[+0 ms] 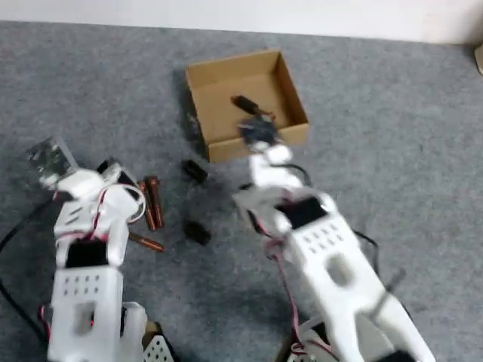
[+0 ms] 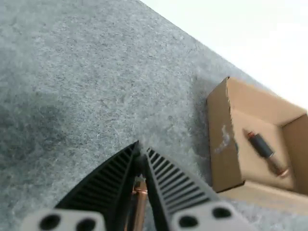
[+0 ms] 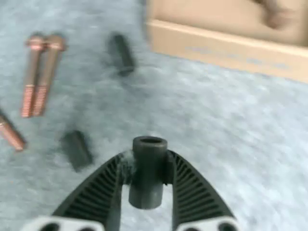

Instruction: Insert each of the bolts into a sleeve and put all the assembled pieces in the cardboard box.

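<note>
My left gripper [image 2: 140, 153] is shut on nothing, held above the grey carpet left of the cardboard box [image 2: 219, 139]. My right gripper [image 3: 148, 161] is shut on a black sleeve [image 3: 148, 173], open end up, and sits just in front of the box's front wall [image 1: 256, 143]. One assembled piece [image 1: 245, 105] lies inside the box. On the carpet are two bolts side by side [image 3: 41, 72], a third bolt [image 3: 9, 134], and two loose sleeves [image 3: 120, 53] [image 3: 77, 149].
The box [image 1: 198, 83] stands open at the back centre on grey carpet. The loose bolts [image 1: 151, 200] and sleeves [image 1: 198, 231] lie between the two arms. A pale wall runs along the far edge.
</note>
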Robot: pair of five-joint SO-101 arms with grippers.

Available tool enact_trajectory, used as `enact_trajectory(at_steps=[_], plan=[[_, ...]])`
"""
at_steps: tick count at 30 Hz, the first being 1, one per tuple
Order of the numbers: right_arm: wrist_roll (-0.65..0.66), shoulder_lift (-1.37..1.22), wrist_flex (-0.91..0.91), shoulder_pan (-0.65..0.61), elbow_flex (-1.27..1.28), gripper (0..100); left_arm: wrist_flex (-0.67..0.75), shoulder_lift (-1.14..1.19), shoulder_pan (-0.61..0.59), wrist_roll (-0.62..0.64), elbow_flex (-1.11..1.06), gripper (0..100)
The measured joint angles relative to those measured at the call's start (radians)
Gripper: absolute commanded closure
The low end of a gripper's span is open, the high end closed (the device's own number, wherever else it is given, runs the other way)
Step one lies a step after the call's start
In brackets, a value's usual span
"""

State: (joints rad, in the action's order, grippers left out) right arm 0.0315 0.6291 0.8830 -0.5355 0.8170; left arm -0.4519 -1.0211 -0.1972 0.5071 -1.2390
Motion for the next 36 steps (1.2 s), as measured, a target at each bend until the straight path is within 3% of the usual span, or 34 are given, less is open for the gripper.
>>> enact_trajectory(at_steps=[8, 15, 21, 36], plan=[[0.009, 0.356, -0.011, 0.041, 0.287, 99.5, -0.279, 0.618, 0.046, -0.068, 0.434, 98], [0.069, 0.416, -0.132, 0.041, 0.427, 99.5, -0.609, 0.896, 0.064, -0.068, 0.74, 83], [0.074, 0.414, -0.164, 0.041, 0.434, 99.5, -0.646, 1.066, 0.103, -0.032, 0.821, 88], [0.075, 0.414, -0.19, 0.044, 0.437, 99.5, -0.7, 1.323, 0.118, 0.018, 0.98, 88]])
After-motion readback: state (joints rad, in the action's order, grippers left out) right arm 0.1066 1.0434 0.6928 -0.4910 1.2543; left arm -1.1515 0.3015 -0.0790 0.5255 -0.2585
